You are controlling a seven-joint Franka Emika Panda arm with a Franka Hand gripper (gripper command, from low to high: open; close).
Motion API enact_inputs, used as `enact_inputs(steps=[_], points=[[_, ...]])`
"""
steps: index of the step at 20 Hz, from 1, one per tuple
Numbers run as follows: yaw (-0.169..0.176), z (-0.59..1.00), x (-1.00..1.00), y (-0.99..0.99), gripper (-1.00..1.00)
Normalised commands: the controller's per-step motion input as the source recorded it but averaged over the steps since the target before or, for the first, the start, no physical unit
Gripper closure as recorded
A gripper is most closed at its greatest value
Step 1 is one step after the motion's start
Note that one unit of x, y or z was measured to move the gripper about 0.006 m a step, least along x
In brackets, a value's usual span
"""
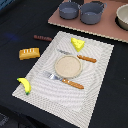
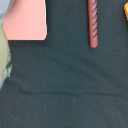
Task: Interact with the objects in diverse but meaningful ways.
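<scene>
Claw nowhere in either view, so whether it's apart or together I can't tell. Coming down blind, it could nudge the thin sausage and roll it across the dark desk.

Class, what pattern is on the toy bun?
White stripes on the orange-brown bun, clearest in the exterior view.

Both pictures are soft and low in detail. The light is even and diffuse, shadows are faint. The exterior view is blurrier, the sausage in the wrist view fairly sharp.
</scene>
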Motion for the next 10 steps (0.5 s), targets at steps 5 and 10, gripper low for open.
enact_inputs(steps=[5,10], points=[[0.000,-0.03,0.03,-0.03,-1.00],[0.019,-0.21,0.09,-0.34,-1.00]])
